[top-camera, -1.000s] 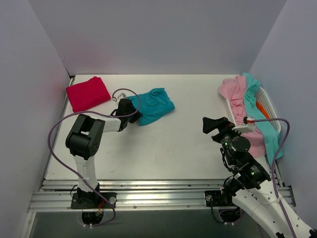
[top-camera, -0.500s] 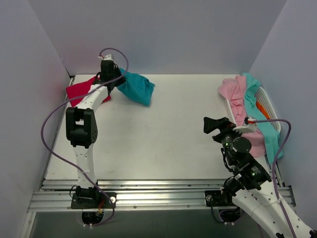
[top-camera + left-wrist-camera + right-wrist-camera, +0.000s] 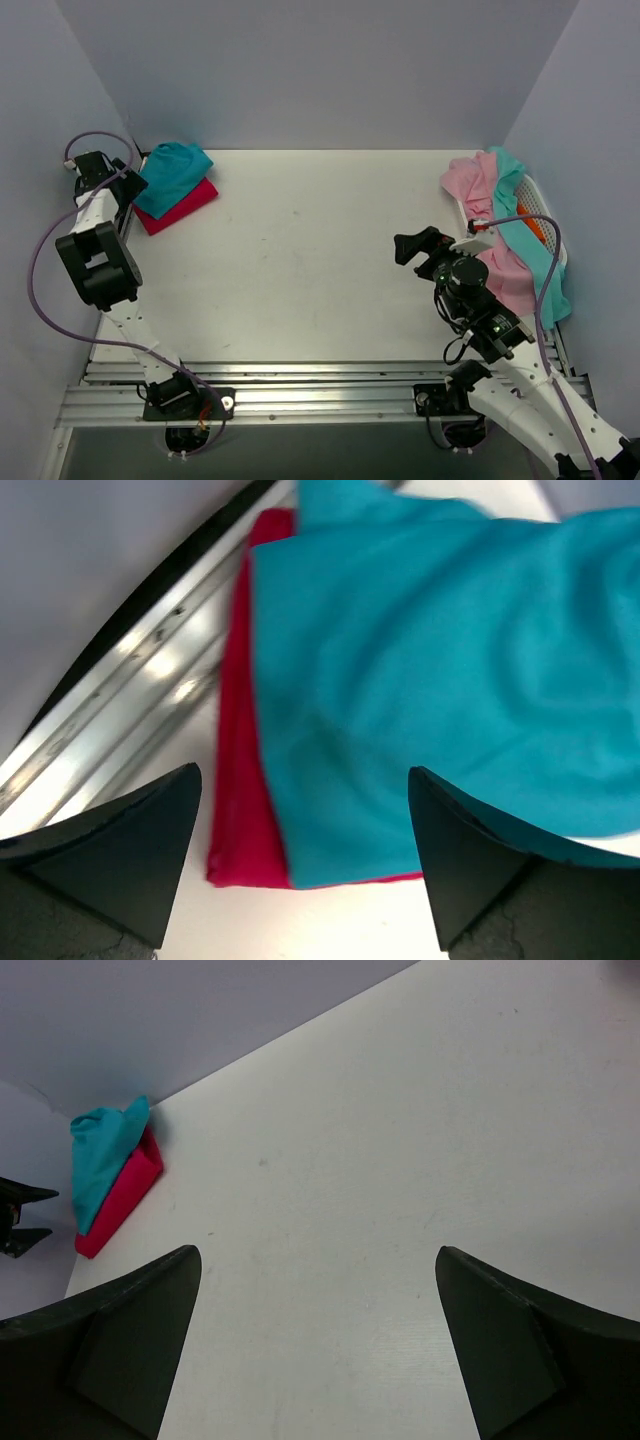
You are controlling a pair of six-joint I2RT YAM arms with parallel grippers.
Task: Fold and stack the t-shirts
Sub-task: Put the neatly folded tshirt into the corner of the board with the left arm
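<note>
The teal shirt lies folded on the red shirt in the upper left corner of the table, just ahead of the left claw, whose jaws stand apart with nothing between them. The right claw hangs released over the table's right half, pointing left. The unfolded pink shirt and aqua shirt drape the basket just to its right, running top to bottom. I judge the right arm far nearer them.
</note>
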